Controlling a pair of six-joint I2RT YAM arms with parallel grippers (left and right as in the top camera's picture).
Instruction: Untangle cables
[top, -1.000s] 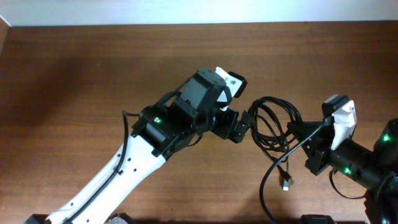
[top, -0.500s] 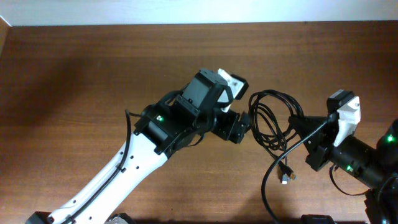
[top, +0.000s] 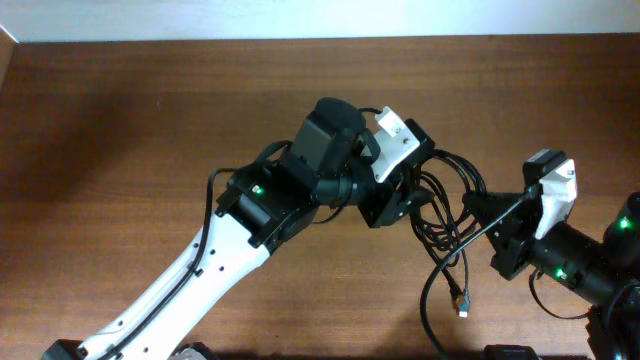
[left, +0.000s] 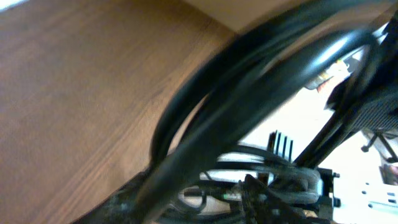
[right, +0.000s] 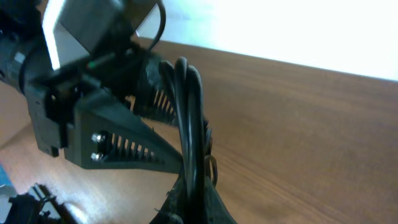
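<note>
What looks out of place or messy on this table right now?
Nothing damaged or spilled. The cables are a looped tangle between the left end effector and right end effector, two plug ends trailing loose.

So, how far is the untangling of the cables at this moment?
Done: little; the cables are one looped bundle, with two plug ends loose. In hand: the right claw pinches the bundle's side, and the left claw is at the opposite side. Left: pulling the loops apart.
</note>
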